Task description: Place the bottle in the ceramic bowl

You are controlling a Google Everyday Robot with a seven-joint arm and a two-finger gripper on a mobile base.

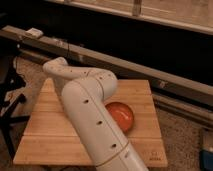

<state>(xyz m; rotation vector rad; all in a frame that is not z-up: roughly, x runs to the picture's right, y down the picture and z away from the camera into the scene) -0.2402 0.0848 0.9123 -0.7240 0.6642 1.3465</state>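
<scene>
The orange-red ceramic bowl [121,116] sits on the right half of the wooden table [47,132], and its left side is covered by my arm. My big white arm [92,117] rises from the bottom edge, bends over the table's middle, and its far end [54,68] reaches over the table's back left corner. The gripper is hidden beyond that end, behind the arm. The bottle is hidden or out of view.
A long dark rail [125,67] runs diagonally behind the table, with a small pale box [34,33] on it at the far left. A black stand [10,107] is left of the table. A blue object [207,155] lies on the floor at the right.
</scene>
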